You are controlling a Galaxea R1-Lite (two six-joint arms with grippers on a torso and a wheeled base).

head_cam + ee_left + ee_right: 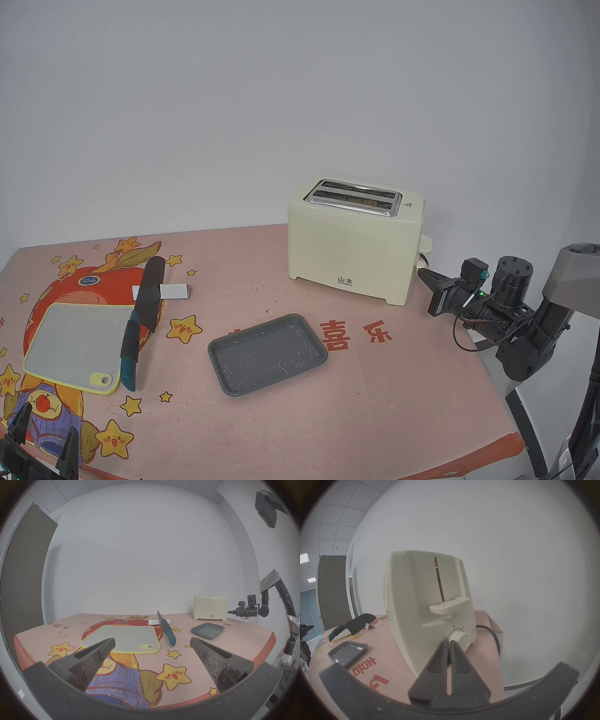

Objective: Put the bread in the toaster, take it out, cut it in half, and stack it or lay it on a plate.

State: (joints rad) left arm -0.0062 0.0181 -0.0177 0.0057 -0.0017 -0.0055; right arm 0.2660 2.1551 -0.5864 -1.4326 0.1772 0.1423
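Note:
The cream toaster (355, 247) stands at the back of the table, and something brownish shows deep in its nearer slot (369, 202); I cannot tell if it is the bread. My right gripper (424, 273) is shut at the toaster's end face. Its tips (449, 643) sit just below the lever (450, 605), by the dial (458, 636). The lever is at the bottom of its track. A grey plate (226, 350) lies in front of the toaster. My left gripper (152, 642) hangs open over the table's near left corner (44, 431), holding nothing.
A grey cutting board (72, 344) with a yellow rim lies at the left. A knife (139, 322) with a black blade and teal handle leans along the board's right side on a small white block (172, 290). The toaster's cable (492, 636) trails behind it, near the table's right edge.

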